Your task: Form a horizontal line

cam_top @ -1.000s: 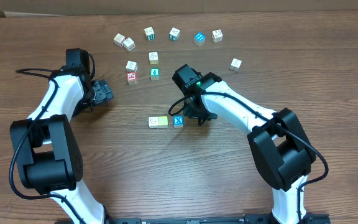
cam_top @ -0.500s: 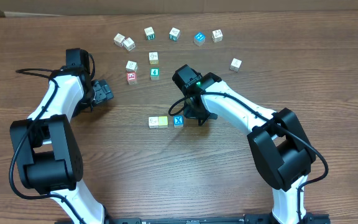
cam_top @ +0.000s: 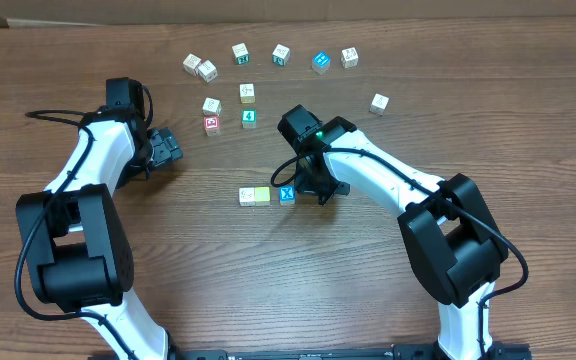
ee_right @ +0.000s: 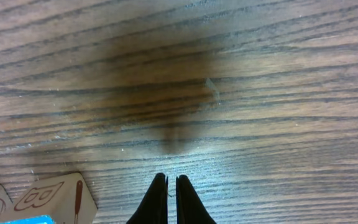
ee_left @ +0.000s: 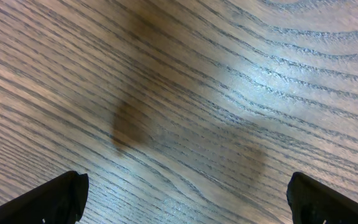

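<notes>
The wooden worktop (cam_top: 168, 260) lies bare toward 6 o'clock. The white cube (cam_top: 247, 196), pale yellow cube (cam_top: 261, 195) and blue X cube (cam_top: 287, 194) run 9-to-3 near centre; the red-faced cube (cam_top: 211, 125) sits apart at 11 o'clock. The right fingers (ee_right: 159, 200) press together off the row's 3 o'clock end; the left fingers (ee_left: 61, 198) spread wide.

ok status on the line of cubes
left gripper open over bare table. right gripper shut, empty, beside the blue x cube. three cubes in row; red cube not yet in. path clear.
</notes>
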